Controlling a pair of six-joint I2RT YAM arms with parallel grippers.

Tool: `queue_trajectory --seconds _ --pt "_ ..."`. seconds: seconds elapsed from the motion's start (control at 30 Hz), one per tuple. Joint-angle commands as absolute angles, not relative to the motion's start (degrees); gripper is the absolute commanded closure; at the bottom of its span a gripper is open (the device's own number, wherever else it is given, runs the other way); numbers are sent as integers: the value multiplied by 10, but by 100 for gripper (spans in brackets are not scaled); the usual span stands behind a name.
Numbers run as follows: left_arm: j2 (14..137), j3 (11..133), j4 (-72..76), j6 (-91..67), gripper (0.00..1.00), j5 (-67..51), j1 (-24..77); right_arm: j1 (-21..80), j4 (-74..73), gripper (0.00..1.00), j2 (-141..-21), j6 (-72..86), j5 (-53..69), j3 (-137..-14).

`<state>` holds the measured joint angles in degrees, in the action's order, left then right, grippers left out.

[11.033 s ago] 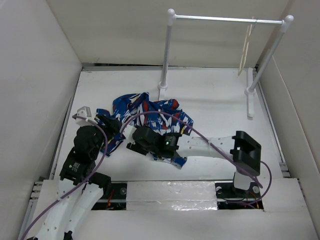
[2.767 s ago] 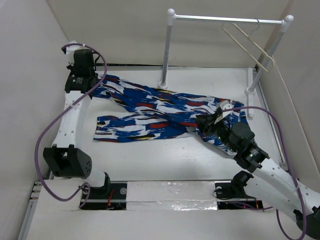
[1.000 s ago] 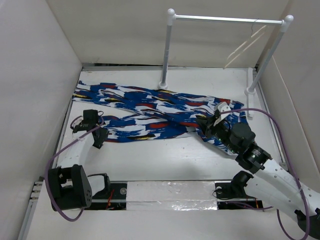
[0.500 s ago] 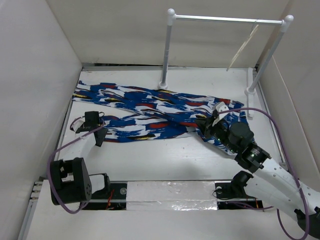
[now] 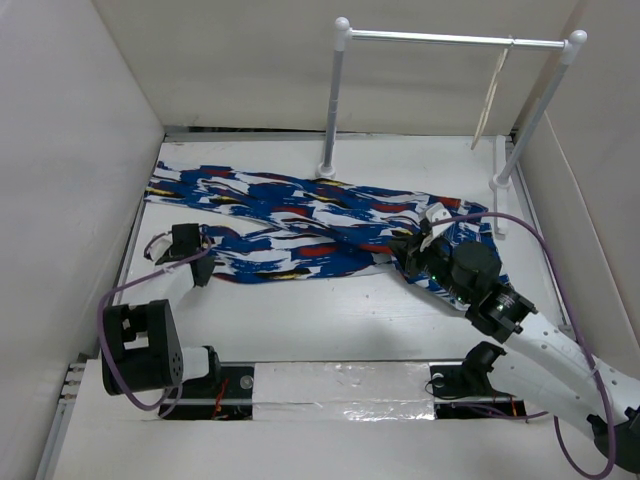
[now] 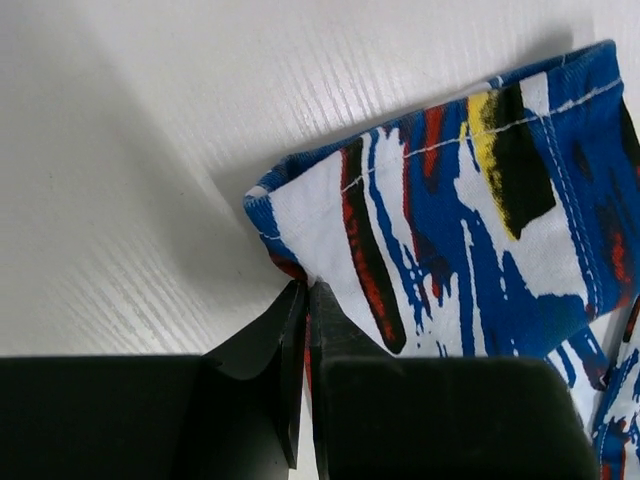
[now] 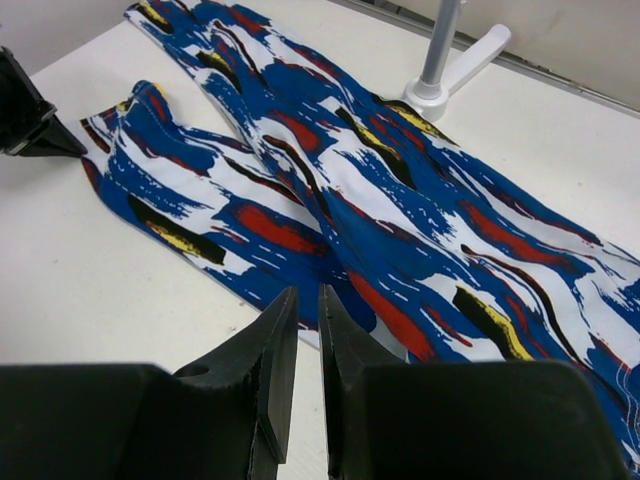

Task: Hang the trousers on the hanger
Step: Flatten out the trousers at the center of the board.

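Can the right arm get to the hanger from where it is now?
Probably yes. The hanger hangs free on the rail beyond the right gripper, with nothing between, and that gripper is empty.

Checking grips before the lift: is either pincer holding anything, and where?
Left pincer pinches the trousers at a cuff corner. Right pincer sits nearly shut over their near edge; no cloth is caught.

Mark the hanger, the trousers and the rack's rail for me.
hanger (image 5: 488, 105), top external view, pale arm below the rail.
trousers (image 5: 300, 210), top external view, middle of the spread cloth.
rail (image 5: 430, 38), top external view, its middle stretch.
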<state>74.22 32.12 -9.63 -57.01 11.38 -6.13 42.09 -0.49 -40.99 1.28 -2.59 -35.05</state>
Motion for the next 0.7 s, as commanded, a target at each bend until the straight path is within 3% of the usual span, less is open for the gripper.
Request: queue_trajectory --seconds 0.0,0.33,0.47,0.67 --pt "714 344 -132 -542 100 123 -63 425 15 80 -407 6 -39 -372" --pt "442 558 -227 -404 100 212 -63 425 21 57 -435 6 -80 -369" --pt "425 654 -274 -374 100 249 -63 425 22 47 -438 11 -112 -364" --pt "352 631 -270 -362 100 253 -58 395 5 36 -447 33 -183 -358"
